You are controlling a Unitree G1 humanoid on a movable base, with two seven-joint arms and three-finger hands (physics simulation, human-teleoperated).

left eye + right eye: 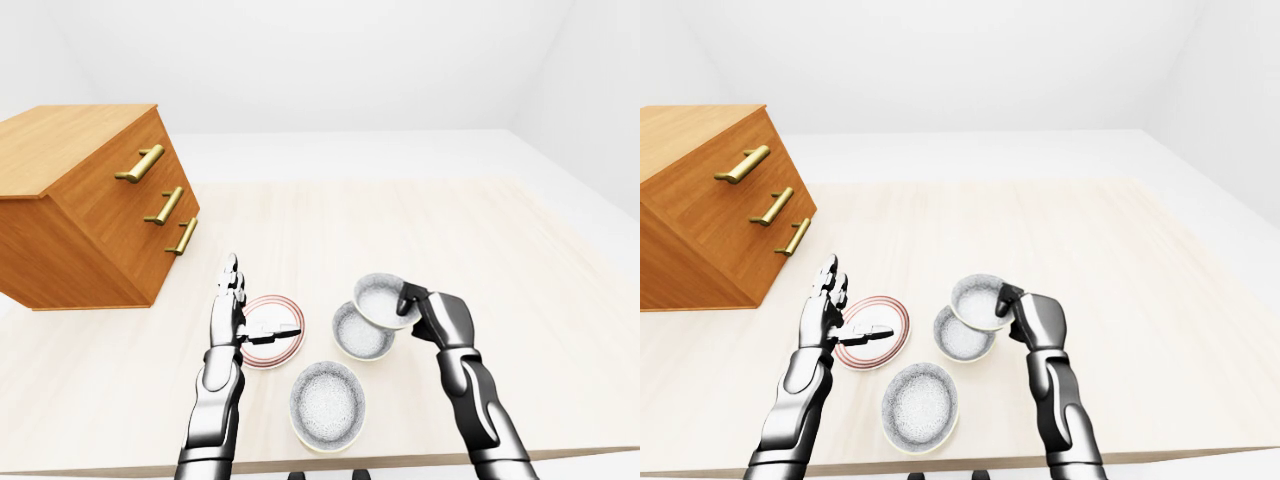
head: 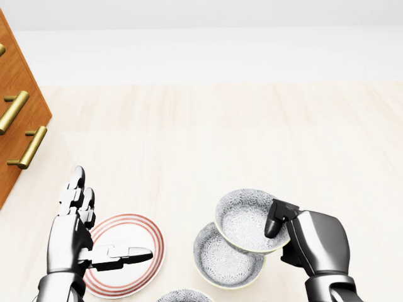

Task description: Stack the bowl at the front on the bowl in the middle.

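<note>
Patterned bowl aloft, pinched at its right rim by right hand: thumb hooked inside the rim, other fingers outside and under the wall, hidden. Clamped on the bowl.

Judged glazed ceramic: stiff, fairly light, slick, liable to chip on a hard rim-to-rim knock. Rim pinch adequate for a one-handed carry, though prone to swing. Better lowered level and released only once seated.

Appears slightly tilted, overlapping the upper-right rim of the middle bowl, which sits on the counter just down-left of the fingers. Contact between the two bowls not resolvable.

Wrist bent, forearm rising from the bottom edge of the head view.

Third bowl farther down-left of the fingers.

Left hand idle, its fingers close together and upright, thumb out over a red-ringed plate. Wooden drawer chest well away to the left.
</note>
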